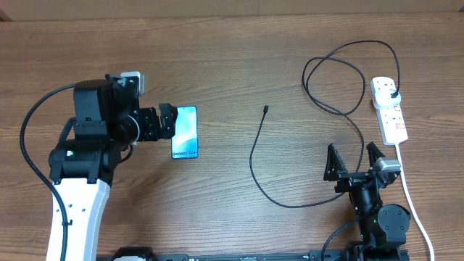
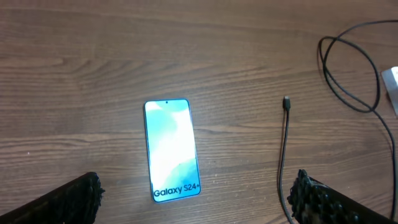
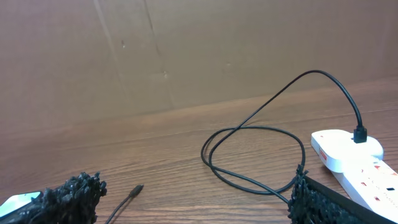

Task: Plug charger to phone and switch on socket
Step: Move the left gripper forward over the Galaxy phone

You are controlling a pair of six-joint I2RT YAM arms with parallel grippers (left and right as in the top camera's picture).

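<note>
The phone (image 1: 184, 132) flat — long axis front-to-back, "Galaxy" end at the near side

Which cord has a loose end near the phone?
The thin black charger cable; its tip lies free beside the phone. The thick white cord leaves the power strip.

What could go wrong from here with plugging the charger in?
1. The charger tip is small and lies flat, so a gripper may slip off it.
2. The phone lies unheld; pushing the tip in may slide it.
3. The cable runs by the right gripper and could snag.
</note>
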